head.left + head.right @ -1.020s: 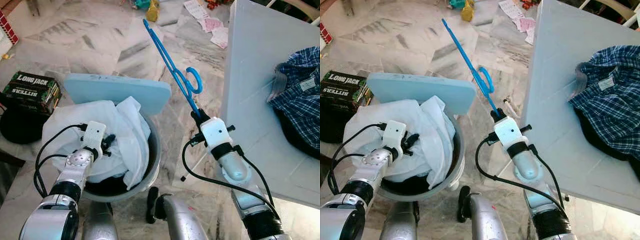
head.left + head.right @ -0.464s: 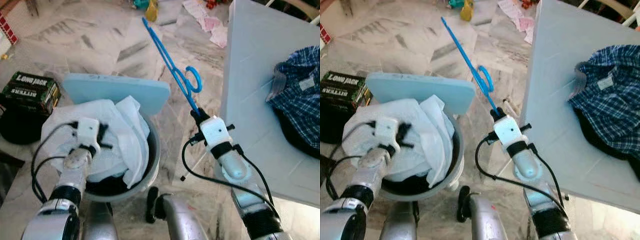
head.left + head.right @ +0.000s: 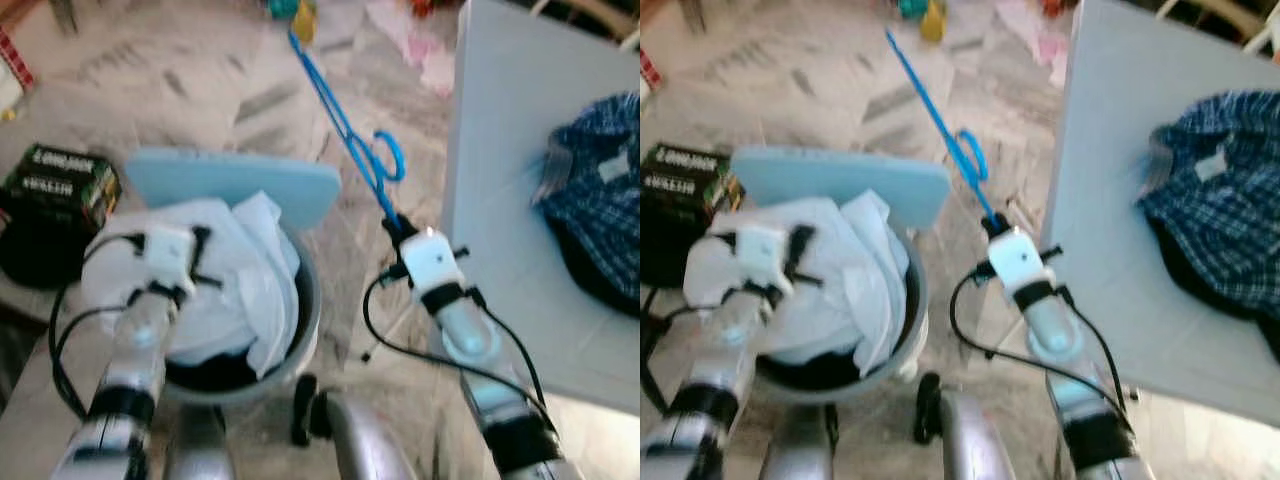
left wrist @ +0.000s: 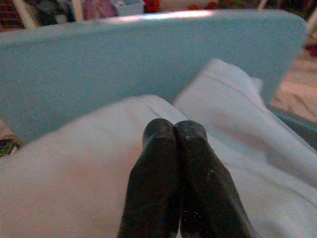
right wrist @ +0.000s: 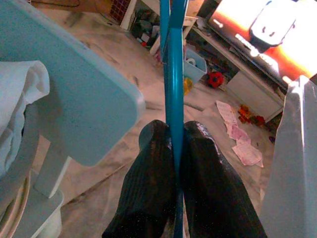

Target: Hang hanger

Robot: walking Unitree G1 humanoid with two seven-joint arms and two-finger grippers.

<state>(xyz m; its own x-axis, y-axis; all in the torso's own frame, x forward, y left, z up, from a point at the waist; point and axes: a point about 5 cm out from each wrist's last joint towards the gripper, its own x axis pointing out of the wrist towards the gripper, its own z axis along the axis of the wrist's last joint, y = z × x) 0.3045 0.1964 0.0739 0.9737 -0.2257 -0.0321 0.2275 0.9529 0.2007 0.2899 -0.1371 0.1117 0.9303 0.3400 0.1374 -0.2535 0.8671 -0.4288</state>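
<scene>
The blue plastic hanger (image 3: pixel 345 140) sticks up and away from the right tool (image 5: pixel 174 144), out over the marble floor (image 3: pixel 200 90) between the white-lined basket (image 3: pixel 305 310) and the pale surface (image 3: pixel 500 120) on the right. It looks thin, light and fairly stiff, though I'd expect the long arm to flex and whip a little if swung fast. The plastic is smooth, so a grip at one end like this could let it twist; a hold nearer the hook (image 3: pixel 388 158) would probably steady it better. The hook curls off the shaft partway up, free of everything.

From the right wrist view, the right tool's two black fingers (image 5: pixel 148 183) are pressed together on the hanger's blue bar, clamped with the bar running straight up between them.

The left tool (image 4: pixel 174 134) sits over the white cloth (image 3: pixel 250 270) heaped in the basket, its fingers closed tight against each other with nothing between them, the tips hovering at or just on the fabric; I can't tell whether they touch. A light blue board (image 3: pixel 235 180) leans behind the basket. A checked shirt (image 3: pixel 600 190) lies on the surface, well apart from the hanger. No rail or peg to hang it on is anywhere I can see.
</scene>
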